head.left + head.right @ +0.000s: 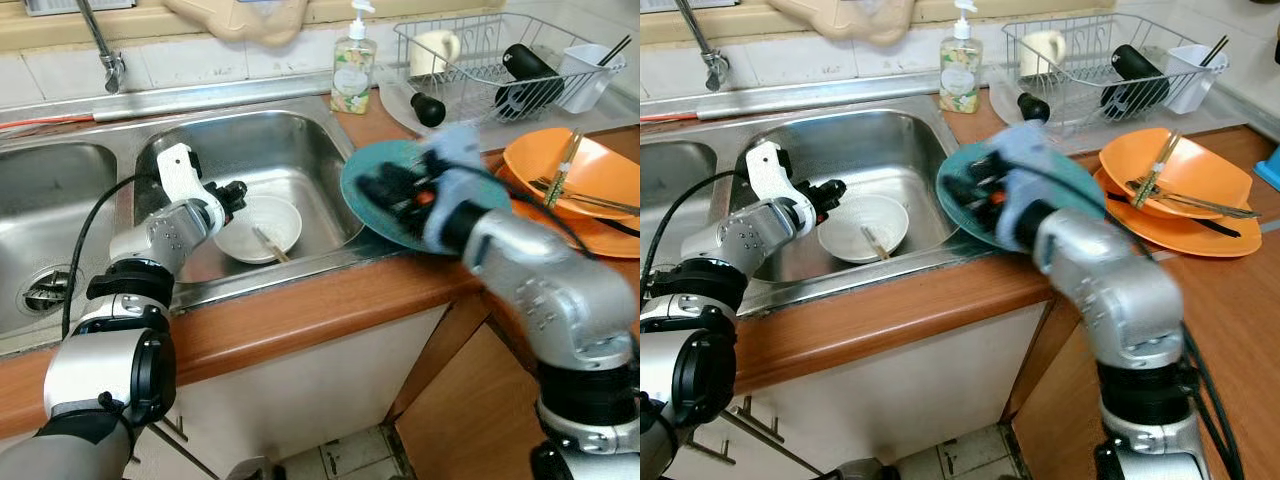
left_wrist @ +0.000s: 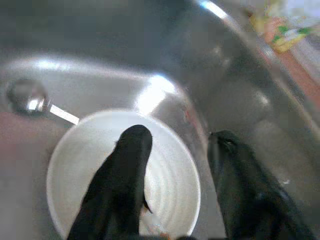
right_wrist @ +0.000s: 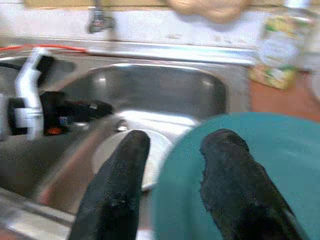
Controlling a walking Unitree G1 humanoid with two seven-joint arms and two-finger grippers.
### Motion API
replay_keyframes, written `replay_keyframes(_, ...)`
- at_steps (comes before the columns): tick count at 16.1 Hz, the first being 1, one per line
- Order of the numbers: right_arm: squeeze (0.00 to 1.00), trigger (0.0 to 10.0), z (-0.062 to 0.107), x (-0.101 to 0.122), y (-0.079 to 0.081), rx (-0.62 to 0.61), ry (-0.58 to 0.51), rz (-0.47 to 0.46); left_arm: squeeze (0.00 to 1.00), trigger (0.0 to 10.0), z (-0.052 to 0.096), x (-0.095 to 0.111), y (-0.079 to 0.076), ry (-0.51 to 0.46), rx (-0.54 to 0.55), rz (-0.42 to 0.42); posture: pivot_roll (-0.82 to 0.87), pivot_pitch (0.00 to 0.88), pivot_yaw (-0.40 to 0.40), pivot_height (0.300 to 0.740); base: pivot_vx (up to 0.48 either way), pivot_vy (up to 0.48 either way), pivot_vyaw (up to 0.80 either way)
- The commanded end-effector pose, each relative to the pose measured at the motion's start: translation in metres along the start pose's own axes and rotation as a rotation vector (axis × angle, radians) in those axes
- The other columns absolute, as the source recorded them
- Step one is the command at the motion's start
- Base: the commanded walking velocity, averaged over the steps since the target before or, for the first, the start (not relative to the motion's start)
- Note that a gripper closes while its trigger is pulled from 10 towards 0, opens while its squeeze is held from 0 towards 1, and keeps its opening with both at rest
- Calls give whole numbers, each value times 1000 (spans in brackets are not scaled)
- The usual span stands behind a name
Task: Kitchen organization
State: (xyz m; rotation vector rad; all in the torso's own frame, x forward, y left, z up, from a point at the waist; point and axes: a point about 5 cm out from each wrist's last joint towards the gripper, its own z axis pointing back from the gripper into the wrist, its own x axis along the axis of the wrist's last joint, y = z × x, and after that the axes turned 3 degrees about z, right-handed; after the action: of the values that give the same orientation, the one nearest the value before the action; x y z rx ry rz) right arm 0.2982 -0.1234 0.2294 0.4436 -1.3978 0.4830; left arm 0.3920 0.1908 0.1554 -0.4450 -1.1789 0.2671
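Wood counter [image 1: 300, 310] edge nearest. Right gripper [image 3: 175, 165] bent inward over sink rim, jaws open above teal plate [image 1: 375, 205], plate flat on counter with its edge over sink rim, blurred. Left gripper [image 2: 175, 165] reaches down into sink [image 1: 290, 150], jaws apart above white bowl [image 1: 262, 225]. Orange plates [image 1: 600, 175] with cutlery right; soap bottle [image 1: 352, 65], dish rack [image 1: 480, 60] behind.

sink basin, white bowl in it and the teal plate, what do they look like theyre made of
Sink basin: brushed stainless steel by its look, grey metal with soft streaked highlights.
Round white bowl in the basin: probably glazed ceramic, though melamine is possible; smooth, faintly glossy, with rings inside in the left wrist view.
Round teal plate on the basin's edge: matte, evenly coloured, likely plastic or melamine; motion blur leaves it uncertain.
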Motion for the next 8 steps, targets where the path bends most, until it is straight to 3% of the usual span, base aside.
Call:
replay_keyframes(1,1000,10000,7,1,-7,-46,6,-10,1000,10000,2,14,-7,-61,-52,-72,-57,0,59,740,0,0,0)
replay_keyframes(3,1000,10000,21,1,-21,-164,24,-24,1000,10000,9,23,-17,-149,-177,-271,-63,0,59,740,0,0,0)
replay_keyframes(8,1000,10000,50,-15,-51,-469,160,-90,1000,10000,49,10,-30,-231,-417,-551,-61,0,50,740,0,0,0)
